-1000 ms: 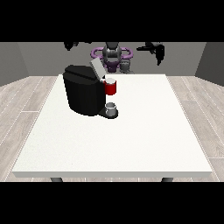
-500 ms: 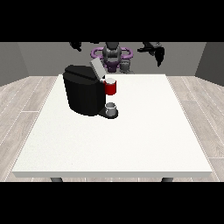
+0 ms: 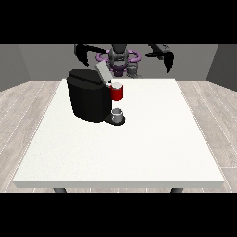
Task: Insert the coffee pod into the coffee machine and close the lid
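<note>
change: hand at the view's right (image 3: 168,59) has dropped slightly, fingers hanging, empty; hand at upper left (image 3: 83,53) has moved lower, grip unclear | coffee pod (image 3: 132,70) behind the coffee machine (image 3: 90,95) on the worktop (image 3: 139,143) far edge, ungrasped | lid (image 3: 102,72) up | meaning: reach barely begun

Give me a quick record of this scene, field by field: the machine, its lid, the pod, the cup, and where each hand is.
coffee machine: black, on the white table, toward the view's left
lid: raised, tilted open
red part: at the machine's front, above the cup; likely where the pod goes
coffee pod: cannot tell it apart
cup: grey, on the machine's base
hand at the view's left: raised behind the machine, holds nothing visible
hand at the view's right: raised, past the table's far edge, fingers hanging down
</note>
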Controlling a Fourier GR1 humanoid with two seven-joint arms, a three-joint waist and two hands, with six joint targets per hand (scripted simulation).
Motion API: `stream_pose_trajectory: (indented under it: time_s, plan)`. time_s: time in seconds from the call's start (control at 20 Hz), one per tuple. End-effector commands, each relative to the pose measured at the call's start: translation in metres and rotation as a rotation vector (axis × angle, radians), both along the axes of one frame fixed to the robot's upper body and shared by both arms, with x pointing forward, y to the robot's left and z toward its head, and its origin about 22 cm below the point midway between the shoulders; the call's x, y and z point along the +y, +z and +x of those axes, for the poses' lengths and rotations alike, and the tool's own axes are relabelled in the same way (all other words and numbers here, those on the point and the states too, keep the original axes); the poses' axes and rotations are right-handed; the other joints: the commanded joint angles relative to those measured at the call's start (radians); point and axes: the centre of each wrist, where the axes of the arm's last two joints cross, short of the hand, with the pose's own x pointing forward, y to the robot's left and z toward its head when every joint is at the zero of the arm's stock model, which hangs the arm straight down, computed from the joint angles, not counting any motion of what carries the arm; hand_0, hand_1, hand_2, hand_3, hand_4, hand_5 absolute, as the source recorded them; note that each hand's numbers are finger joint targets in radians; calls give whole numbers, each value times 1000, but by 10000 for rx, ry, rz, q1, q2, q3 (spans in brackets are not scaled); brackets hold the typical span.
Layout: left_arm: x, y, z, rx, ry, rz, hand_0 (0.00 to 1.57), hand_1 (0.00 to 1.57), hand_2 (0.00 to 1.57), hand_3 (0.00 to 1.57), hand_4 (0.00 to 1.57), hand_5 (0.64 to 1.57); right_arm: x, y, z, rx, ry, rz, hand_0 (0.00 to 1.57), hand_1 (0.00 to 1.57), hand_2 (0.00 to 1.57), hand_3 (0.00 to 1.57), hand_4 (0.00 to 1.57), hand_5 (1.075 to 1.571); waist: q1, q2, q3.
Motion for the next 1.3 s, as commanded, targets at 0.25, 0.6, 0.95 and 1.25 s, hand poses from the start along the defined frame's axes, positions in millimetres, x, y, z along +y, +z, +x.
stream_pose_trajectory:
  time_s: [0.25, 0.6, 0.95, 1.25]
  plan:
    - [13, 23, -7, -606, 418, 153, 0, 0, 0, 0, 0, 1571, 10, -4, 21, 44, 231, -103, 0, 0, 0, 0, 0, 1571, -281, 635, 0]
    - [12, 23, -17, -728, 389, 151, 0, 0, 0, 0, 0, 1571, 17, 5, 39, -156, 357, -561, 0, 0, 0, 0, 0, 1571, 1, 829, 0]
    - [22, 33, -6, -750, 655, 421, 0, 0, 0, 0, 0, 1571, 36, 21, 54, -378, 633, -649, 0, 0, 0, 0, 40, 1571, -192, 1165, -1]
    - [32, 19, -15, -787, 716, 353, 0, 0, 0, 0, 0, 1571, 34, 15, 54, -204, 1193, -791, 0, 0, 0, 0, 0, 1571, -216, 1109, -1]
